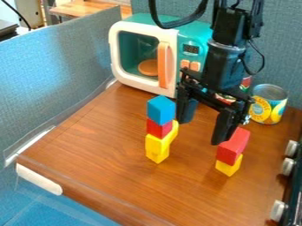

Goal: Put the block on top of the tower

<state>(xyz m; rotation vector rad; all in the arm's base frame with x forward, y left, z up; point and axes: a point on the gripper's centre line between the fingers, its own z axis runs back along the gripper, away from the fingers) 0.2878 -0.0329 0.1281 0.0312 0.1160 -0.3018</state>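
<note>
Red block (233,146) needs a square pinch

It sits on a yellow block (229,166), apart from the tower (159,128); the gripper (202,130) hangs spread wide. Probably light, stiff and slightly slippery, it suits a hold across its narrower width.

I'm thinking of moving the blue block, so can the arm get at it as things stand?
Probably yes: nothing sits on the blue block, and the open pincer hangs close by.

The microwave display seems to read 888; the can label is too small to read.
</note>
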